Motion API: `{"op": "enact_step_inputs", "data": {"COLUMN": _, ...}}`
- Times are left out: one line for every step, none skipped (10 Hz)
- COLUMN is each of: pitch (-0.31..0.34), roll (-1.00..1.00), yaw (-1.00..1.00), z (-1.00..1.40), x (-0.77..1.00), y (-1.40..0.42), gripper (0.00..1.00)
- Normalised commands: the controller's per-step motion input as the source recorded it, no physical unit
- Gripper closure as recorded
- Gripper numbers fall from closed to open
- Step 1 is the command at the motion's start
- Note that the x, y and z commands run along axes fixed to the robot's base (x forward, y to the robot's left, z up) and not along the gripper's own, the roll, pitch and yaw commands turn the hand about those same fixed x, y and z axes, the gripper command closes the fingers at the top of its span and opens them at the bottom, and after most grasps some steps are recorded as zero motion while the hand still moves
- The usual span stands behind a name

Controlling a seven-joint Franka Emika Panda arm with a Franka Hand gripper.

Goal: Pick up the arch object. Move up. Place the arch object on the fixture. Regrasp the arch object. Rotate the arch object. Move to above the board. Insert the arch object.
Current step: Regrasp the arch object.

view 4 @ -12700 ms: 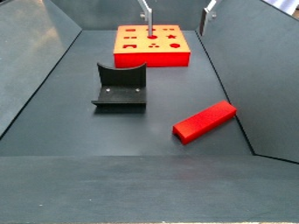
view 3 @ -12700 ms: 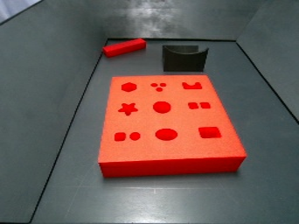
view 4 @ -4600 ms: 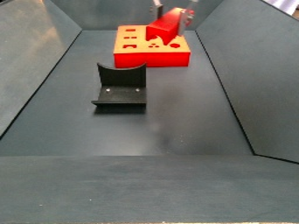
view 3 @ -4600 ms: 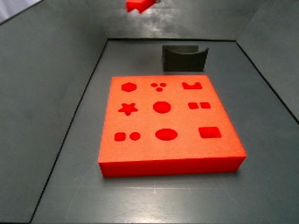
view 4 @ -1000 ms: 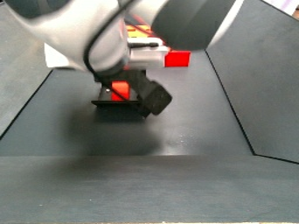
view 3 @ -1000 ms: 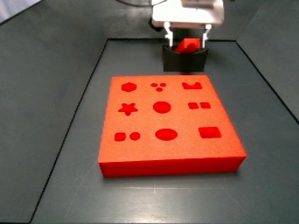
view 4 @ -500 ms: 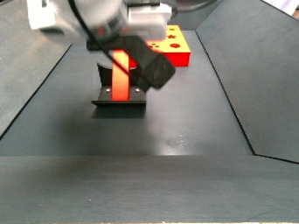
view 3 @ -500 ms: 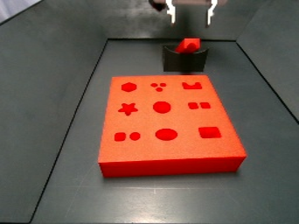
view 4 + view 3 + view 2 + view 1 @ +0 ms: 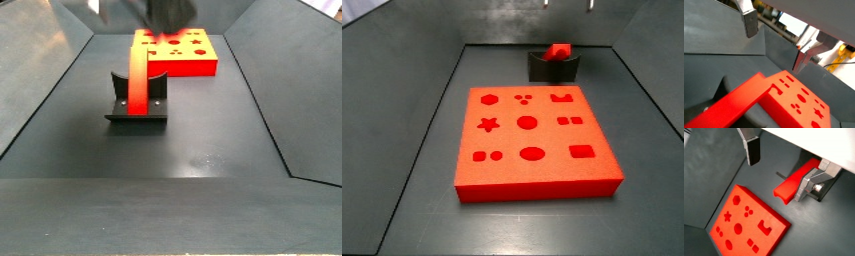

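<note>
The tool [image 9: 784, 165] hangs above the fixture [image 9: 136, 112], fingers spread wide and empty. The arch object [image 9: 138, 85] leans in the fixture, its long axis steeply tilted, upper end toward the board [image 9: 174, 54]. It looks rigid, light and smooth-faced; gripping across its narrow width near mid-length seems safest.

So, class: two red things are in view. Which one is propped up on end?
The arch object, leaning upright in the fixture. The board lies flat. The gripper is open above.
</note>
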Motion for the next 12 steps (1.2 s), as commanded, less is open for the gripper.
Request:
{"op": "enact_step_inputs", "data": {"pitch": 0.033, "roll": 1.00, "yaw": 0.02, "z": 0.78, "x": -0.08, "y": -0.89, "gripper": 0.00}}
{"op": "enact_step_inputs", "data": {"pitch": 0.030, "roll": 1.00, "yaw": 0.02, "z": 0.55, "x": -0.07, "y": -0.72, "gripper": 0.00}}
{"op": "enact_step_inputs", "data": {"pitch": 0.027, "roll": 1.00, "yaw": 0.02, "z": 0.22, "x": -0.05, "y": -0.46, "gripper": 0.00}}
{"op": "enact_step_inputs", "data": {"pitch": 0.023, "roll": 1.00, "yaw": 0.02, "z": 0.05, "x": -0.03, "y": -0.27, "gripper": 0.00}}
{"op": "enact_step_inputs", "data": {"pitch": 0.022, "roll": 1.00, "yaw": 0.02, "z": 0.04, "x": -0.02, "y": -0.08, "gripper": 0.00}}
{"op": "enact_step_inputs", "data": {"pitch": 0.019, "roll": 1.00, "yaw": 0.02, "z": 0.05, "x": -0.03, "y": -0.02, "gripper": 0.00}}
{"op": "enact_step_inputs", "data": {"pitch": 0.015, "roll": 1.00, "yaw": 0.02, "z": 0.02, "x": -0.02, "y": -0.03, "gripper": 0.00}}
{"op": "enact_step_inputs", "data": {"pitch": 0.013, "roll": 1.00, "yaw": 0.02, "z": 0.01, "x": -0.01, "y": -0.02, "gripper": 0.00}}
{"op": "enact_step_inputs", "data": {"pitch": 0.010, "roll": 1.00, "yaw": 0.02, "z": 0.01, "x": 0.00, "y": -0.02, "gripper": 0.00}}
{"op": "enact_step_inputs", "data": {"pitch": 0.006, "roll": 1.00, "yaw": 0.02, "z": 0.01, "x": 0.00, "y": -0.02, "gripper": 0.00}}
{"op": "enact_step_inputs", "data": {"pitch": 0.006, "roll": 1.00, "yaw": 0.02, "z": 0.01, "x": 0.00, "y": -0.02, "gripper": 0.00}}
{"op": "enact_step_inputs", "data": {"pitch": 0.008, "roll": 1.00, "yaw": 0.03, "z": 0.01, "x": 0.00, "y": -0.02, "gripper": 0.00}}
